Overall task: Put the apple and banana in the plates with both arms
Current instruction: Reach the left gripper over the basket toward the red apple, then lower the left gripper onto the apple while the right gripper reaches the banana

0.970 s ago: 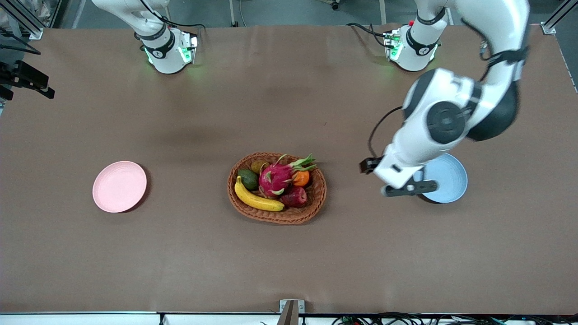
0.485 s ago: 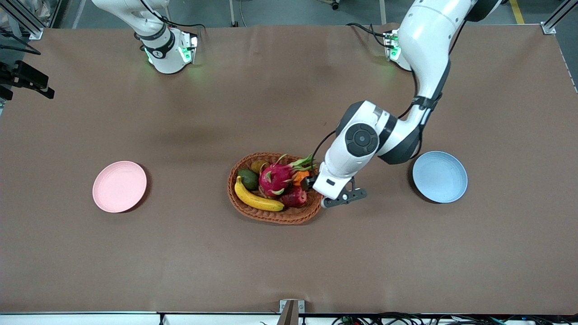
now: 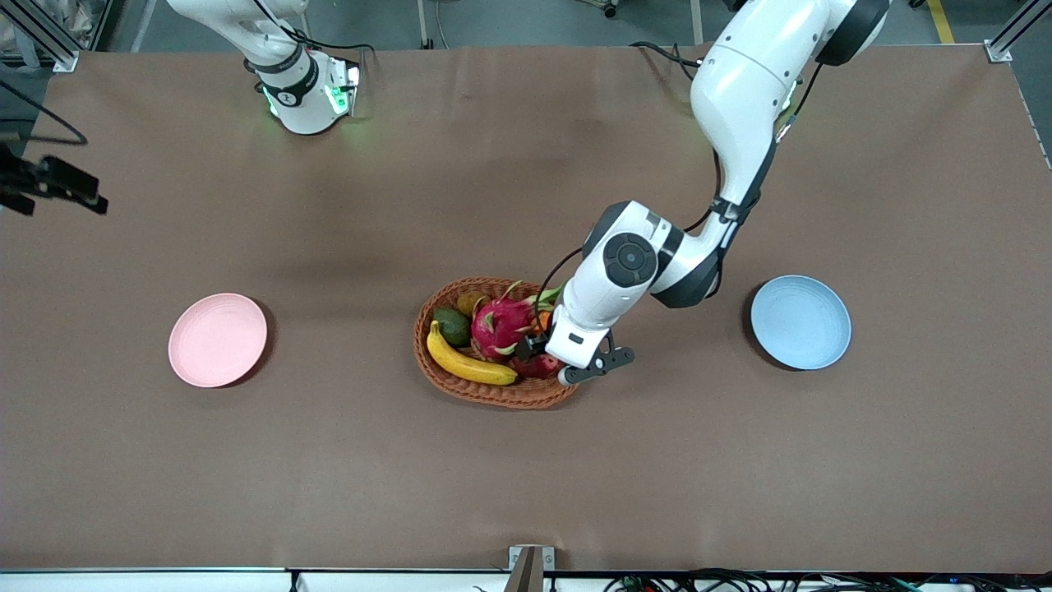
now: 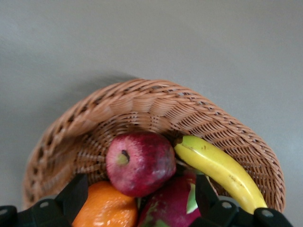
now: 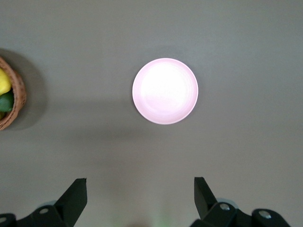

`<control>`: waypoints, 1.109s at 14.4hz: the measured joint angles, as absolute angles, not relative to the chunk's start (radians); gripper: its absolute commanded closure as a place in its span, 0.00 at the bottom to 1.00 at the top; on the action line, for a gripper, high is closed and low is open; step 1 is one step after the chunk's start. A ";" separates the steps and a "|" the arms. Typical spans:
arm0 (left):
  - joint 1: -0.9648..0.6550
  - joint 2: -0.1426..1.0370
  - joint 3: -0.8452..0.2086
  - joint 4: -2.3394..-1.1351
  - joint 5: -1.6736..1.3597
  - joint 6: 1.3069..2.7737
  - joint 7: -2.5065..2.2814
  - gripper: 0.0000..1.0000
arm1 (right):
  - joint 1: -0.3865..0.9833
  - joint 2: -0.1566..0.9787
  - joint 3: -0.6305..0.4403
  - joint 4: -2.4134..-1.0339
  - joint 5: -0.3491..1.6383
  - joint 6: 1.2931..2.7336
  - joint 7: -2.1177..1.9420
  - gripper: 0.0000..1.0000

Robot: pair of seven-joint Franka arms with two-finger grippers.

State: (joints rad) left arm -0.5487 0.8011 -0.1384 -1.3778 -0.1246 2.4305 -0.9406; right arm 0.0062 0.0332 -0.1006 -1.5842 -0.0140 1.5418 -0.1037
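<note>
The dark red apple (image 4: 139, 163) lies in the wicker basket (image 3: 501, 395), and the yellow banana (image 3: 468, 362) lies beside it, also in the basket. In the front view the apple (image 3: 536, 367) shows only partly under the left arm. My left gripper (image 3: 593, 367) hovers low over the basket's end toward the left arm. In the wrist view, that left gripper (image 4: 139, 189) is open just above the apple, holding nothing. My right gripper (image 5: 138, 184) hangs open and empty high above the table, with the pink plate (image 5: 164, 91) below it. The pink plate (image 3: 218, 339) and the blue plate (image 3: 801, 322) are both empty.
The basket also holds a pink dragon fruit (image 3: 501, 325), an orange fruit (image 4: 106, 208), a green avocado (image 3: 452, 326) and a brownish fruit (image 3: 472, 302). It stands midway between the two plates. Bare brown table surrounds all three.
The left arm has swung from over the blue plate across to the basket and come down over the apple. Both grippers have stayed open.
</note>
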 measured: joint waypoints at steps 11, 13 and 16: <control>-0.567 0.876 -0.137 -1.366 -0.125 2.514 -0.946 0.00 | 0.069 0.210 -0.084 -1.586 0.075 1.757 0.103 0.00; -0.567 0.886 -0.136 -1.364 -0.125 2.530 -0.946 0.00 | 0.124 0.246 -0.082 -1.587 0.075 1.791 0.221 0.00; -0.568 0.894 -0.136 -1.363 -0.125 2.531 -0.949 0.19 | 0.207 0.301 -0.079 -1.588 0.076 1.839 0.408 0.00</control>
State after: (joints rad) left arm -0.5678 0.8937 -0.1357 -1.3634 -0.1246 2.5314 -0.9488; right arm 0.2065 0.3005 -0.0785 -1.5881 0.0758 1.8392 0.4082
